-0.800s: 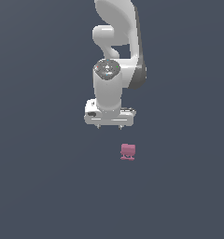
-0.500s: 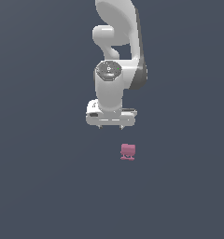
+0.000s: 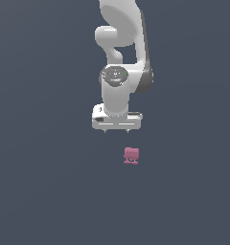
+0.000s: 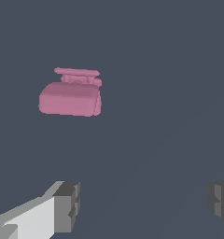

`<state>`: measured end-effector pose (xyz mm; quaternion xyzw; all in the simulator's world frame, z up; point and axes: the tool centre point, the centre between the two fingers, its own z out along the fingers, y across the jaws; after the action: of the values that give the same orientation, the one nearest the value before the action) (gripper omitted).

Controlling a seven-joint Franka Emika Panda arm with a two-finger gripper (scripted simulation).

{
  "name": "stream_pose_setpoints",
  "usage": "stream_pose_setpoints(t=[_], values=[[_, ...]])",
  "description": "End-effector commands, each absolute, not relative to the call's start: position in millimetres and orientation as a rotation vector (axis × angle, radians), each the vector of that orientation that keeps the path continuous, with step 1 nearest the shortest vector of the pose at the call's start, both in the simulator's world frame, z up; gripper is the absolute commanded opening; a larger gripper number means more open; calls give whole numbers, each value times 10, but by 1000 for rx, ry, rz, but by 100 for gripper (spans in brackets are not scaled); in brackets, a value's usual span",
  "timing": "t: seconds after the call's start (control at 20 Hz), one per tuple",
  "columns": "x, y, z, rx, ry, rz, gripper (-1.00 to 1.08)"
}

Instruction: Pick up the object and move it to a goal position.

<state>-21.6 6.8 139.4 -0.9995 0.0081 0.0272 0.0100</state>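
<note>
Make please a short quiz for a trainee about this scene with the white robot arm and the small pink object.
1. True or false: the white robot hand holds the small pink blocky object.
2. In the wrist view, the two grey fingertips of the hand are: A) pressed together, B) wide apart with nothing between them, C) closed on the object.
3. Fill in: in the exterior view, the pink object lies below the hand and slightly toward the view's ____.

Key: 1 false, the object rests apart on the dark grey floor; 2 B; 3 right.
</note>
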Motion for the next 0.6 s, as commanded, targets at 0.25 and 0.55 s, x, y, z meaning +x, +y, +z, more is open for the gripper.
stream_pose_setpoints(t=[0.25,0.55], values=[[-172,104,1368,-3121,-97,83,100],[-101,162,1327,-3112,-295,79,100]])
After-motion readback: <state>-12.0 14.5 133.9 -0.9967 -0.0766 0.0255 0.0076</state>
